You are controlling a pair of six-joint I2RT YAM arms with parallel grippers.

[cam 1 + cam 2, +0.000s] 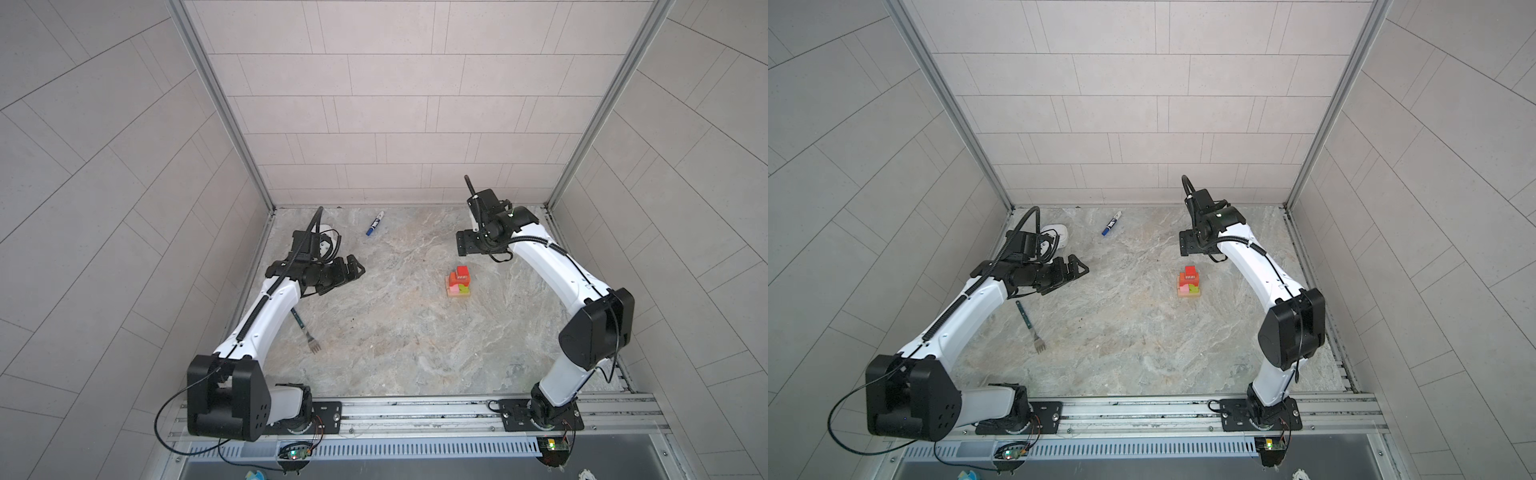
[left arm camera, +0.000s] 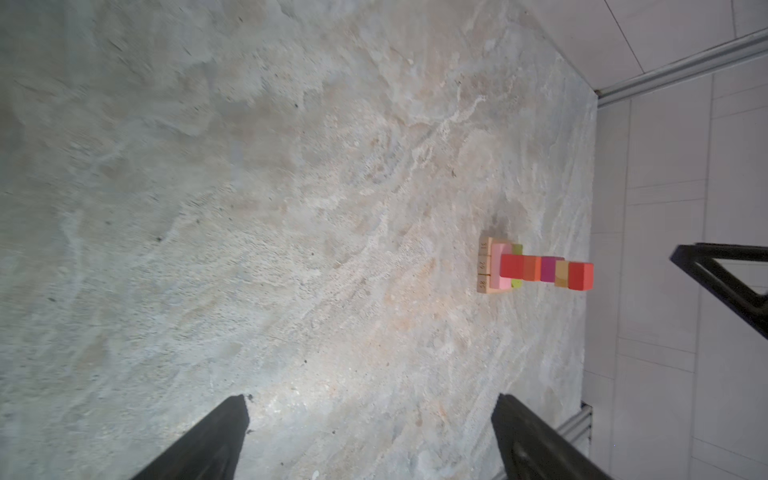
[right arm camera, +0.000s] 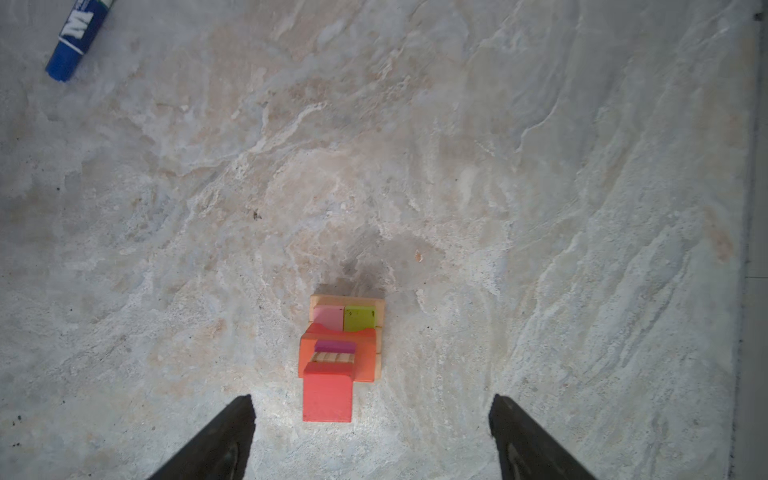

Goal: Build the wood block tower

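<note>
Evidently the tower (image 1: 458,281) stands right of centre in both top views, wide tan base (image 2: 484,266) below, red cube (image 3: 327,397) topmost, likely for steadiness; the right gripper (image 3: 372,409), released and empty, hangs just above it in frame; the left gripper (image 1: 358,270), likewise released, sits well apart at left.

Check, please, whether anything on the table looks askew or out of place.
On the tower the upper cubes step slightly sideways; the top red cube sits off-centre. A fork and a marker, no part of the build, lie on the table.
</note>
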